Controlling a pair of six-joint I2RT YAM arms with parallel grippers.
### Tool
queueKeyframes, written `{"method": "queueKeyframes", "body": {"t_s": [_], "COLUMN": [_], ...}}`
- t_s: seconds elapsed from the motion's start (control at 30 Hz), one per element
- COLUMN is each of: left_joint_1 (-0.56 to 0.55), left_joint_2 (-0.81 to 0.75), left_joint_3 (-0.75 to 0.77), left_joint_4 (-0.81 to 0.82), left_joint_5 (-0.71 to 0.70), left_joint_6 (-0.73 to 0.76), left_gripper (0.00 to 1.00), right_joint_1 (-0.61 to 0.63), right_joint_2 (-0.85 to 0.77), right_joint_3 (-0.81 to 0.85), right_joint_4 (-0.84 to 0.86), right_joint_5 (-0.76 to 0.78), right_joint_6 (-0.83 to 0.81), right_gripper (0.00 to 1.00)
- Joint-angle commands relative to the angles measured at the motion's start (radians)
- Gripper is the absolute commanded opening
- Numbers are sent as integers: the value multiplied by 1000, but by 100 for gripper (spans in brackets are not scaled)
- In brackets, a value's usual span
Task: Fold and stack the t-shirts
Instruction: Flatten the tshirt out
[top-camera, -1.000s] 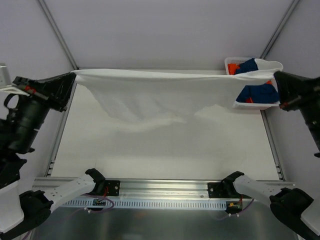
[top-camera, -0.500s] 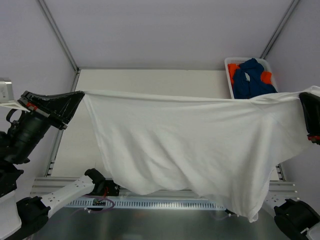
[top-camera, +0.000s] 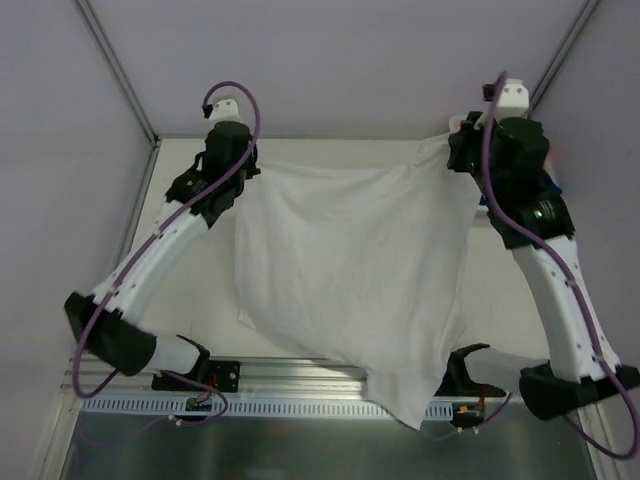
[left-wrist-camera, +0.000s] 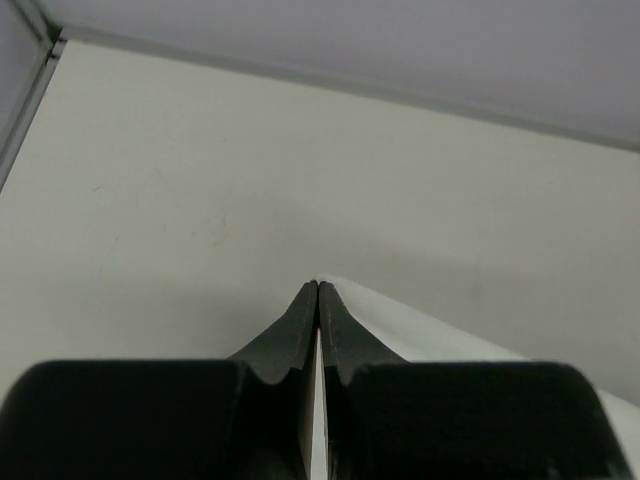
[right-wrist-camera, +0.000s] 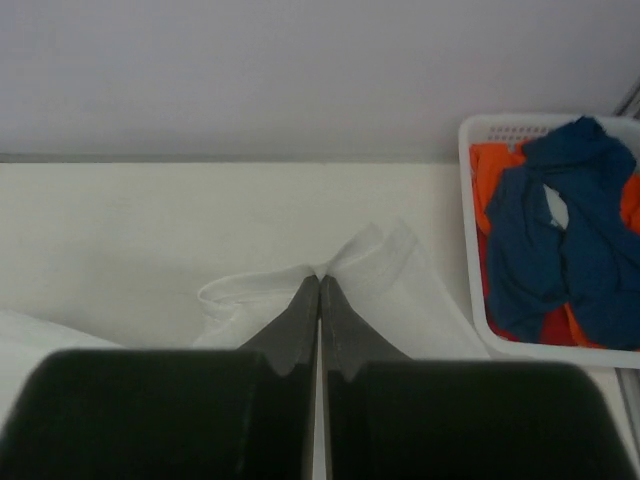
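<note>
The white t-shirt (top-camera: 350, 270) is held spread in the air above the middle of the table (top-camera: 200, 300). Its top edge is strung between the two arms in the upper part of the overhead view, and its lower corner spills past the near rail at bottom centre. The left arm (top-camera: 170, 240) has its jaws closed on the shirt's upper-left corner, well above the table; the left wrist view shows cloth pinched between them. The right arm (top-camera: 540, 250) has its jaws closed on a bunched fold at the upper-right corner. Bare table lies open to the left of the shirt and in a strip along the far wall. The right side is tighter: the white basket (right-wrist-camera: 510, 128), holding the dark blue t-shirt (right-wrist-camera: 560, 230) and the orange t-shirt (right-wrist-camera: 490, 175), stands just beside the right jaws at the upper right, and the shirt's right edge runs close to the right arm. Half a second earlier the shirt was lifted towards the camera and stretched across nearly the whole frame, with the arms at the left and right margins and the basket in plain sight. Now both arms reach to the far end, closer together, the cloth is lower and narrower, and in the overhead view the right arm hides most of the basket.
</note>
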Motion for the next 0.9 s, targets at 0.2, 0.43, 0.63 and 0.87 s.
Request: {"method": "queueKeyframes", "body": {"t_s": [0.2,0.43,0.63,0.87], "left_joint_1": [227,256,250,135], "left_joint_2": [749,1020,974,735], "left_joint_3": [337,622,643,489], "left_joint_4": [80,74,74,74], "left_joint_5": [-43,-113,-146,-114], "left_joint_6": [-22,74,104,107], "left_gripper": [0,99,99,99], "right_joint_1": [-217,-235,-245,-225], "right_joint_2": [804,1367,1195,951], "right_joint_3": [329,1015,675,483], "right_joint_4": [191,-7,208,174], "right_joint_5": [-181,-198,-230,-275], "right_joint_6": [68,47,29,25], "right_gripper": [1,100,99,99]}}
